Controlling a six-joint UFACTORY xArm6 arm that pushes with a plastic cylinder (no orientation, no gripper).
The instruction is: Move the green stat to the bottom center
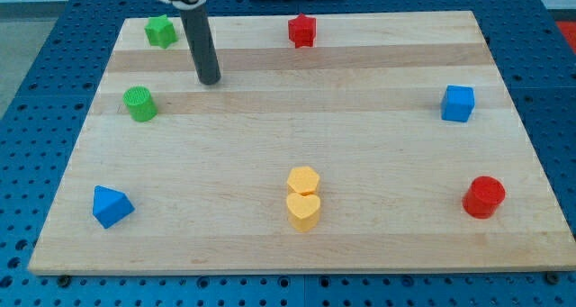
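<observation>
The green star (161, 31) lies near the board's top left corner. My tip (210, 80) rests on the board below and to the right of the green star, apart from it. A green cylinder (139, 103) stands to the left of my tip and a little lower. Two yellow blocks sit at the bottom centre, touching: a yellow hexagon (304, 179) above a yellow heart (303, 211).
A red star (302, 30) is at the top centre. A blue cube (458, 103) is at the right. A red cylinder (484, 197) is at the bottom right. A blue triangle (111, 206) is at the bottom left. The wooden board (378, 154) ends in blue pegboard all around.
</observation>
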